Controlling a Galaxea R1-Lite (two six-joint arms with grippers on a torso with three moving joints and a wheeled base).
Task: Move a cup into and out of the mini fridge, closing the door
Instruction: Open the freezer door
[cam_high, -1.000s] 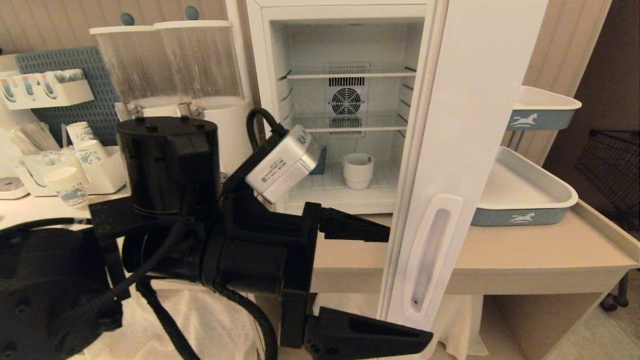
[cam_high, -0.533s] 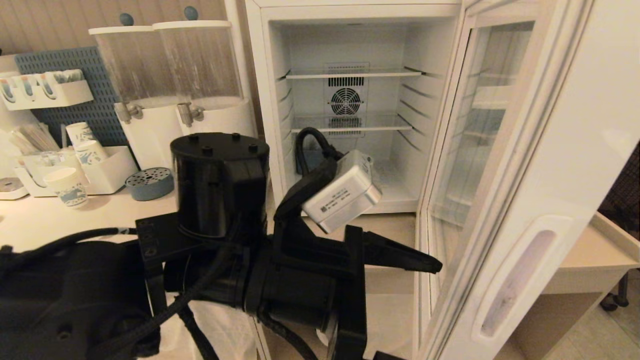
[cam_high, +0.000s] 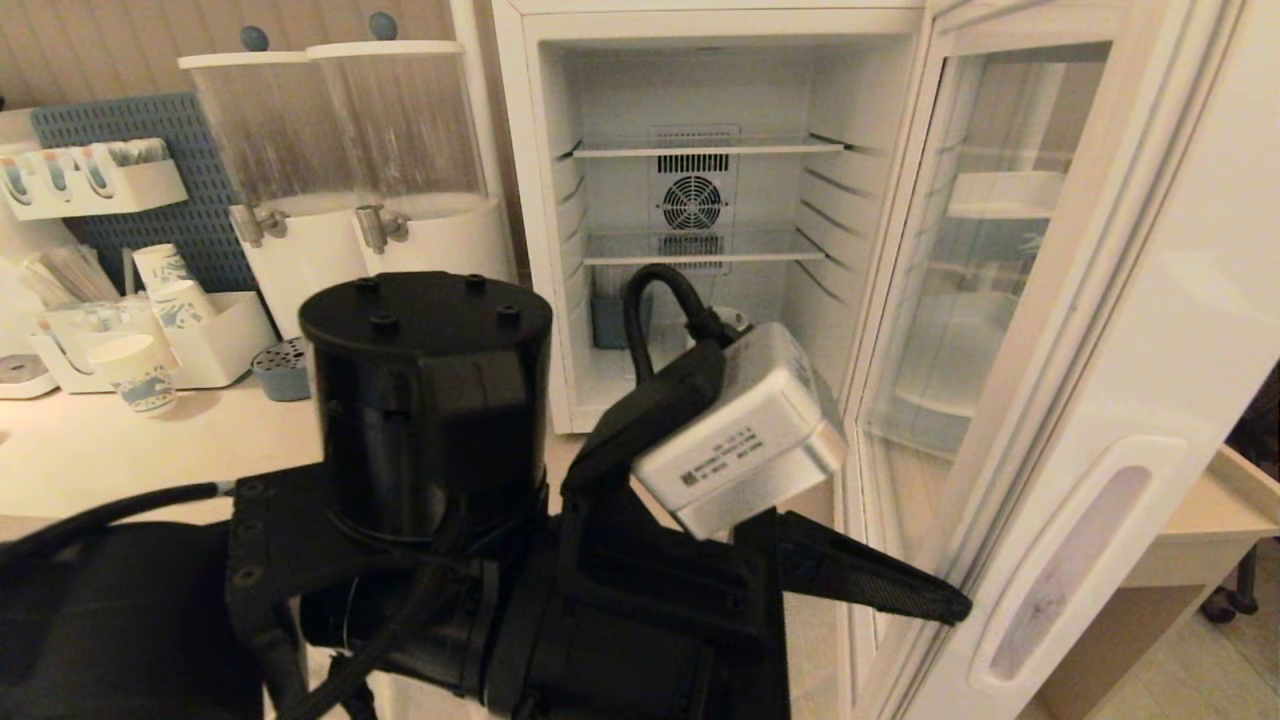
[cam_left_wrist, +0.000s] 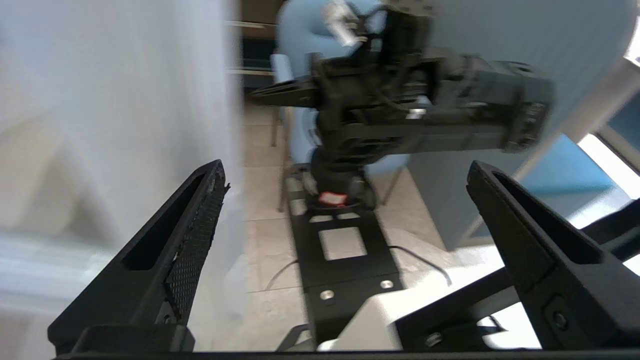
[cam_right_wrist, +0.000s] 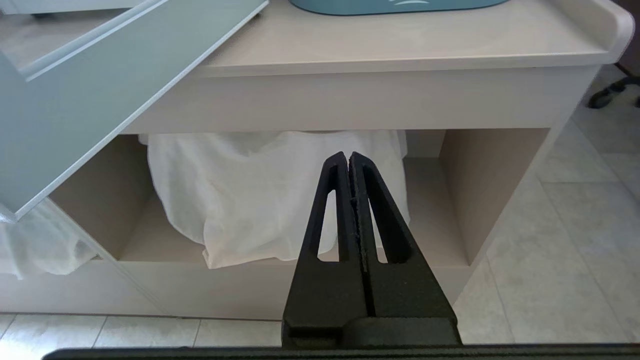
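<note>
Cup (cam_high: 733, 317) (only a rim sliver) behind the left arm's camera (cam_high: 740, 430).

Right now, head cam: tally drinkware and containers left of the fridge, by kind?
Paper cups: 3
Drink dispensers: 2
Blue round drip tray: 1
Total: 6

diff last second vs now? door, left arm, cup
The door has swung from nearly edge-on to wide open, its glass now showing. The left gripper, open and holding nothing, swept right along with it, one finger ending by the door's inner edge. The cup is now almost hidden behind the arm's wrist camera. Mini fridge unchanged; right gripper is shut, low by the counter.
</note>
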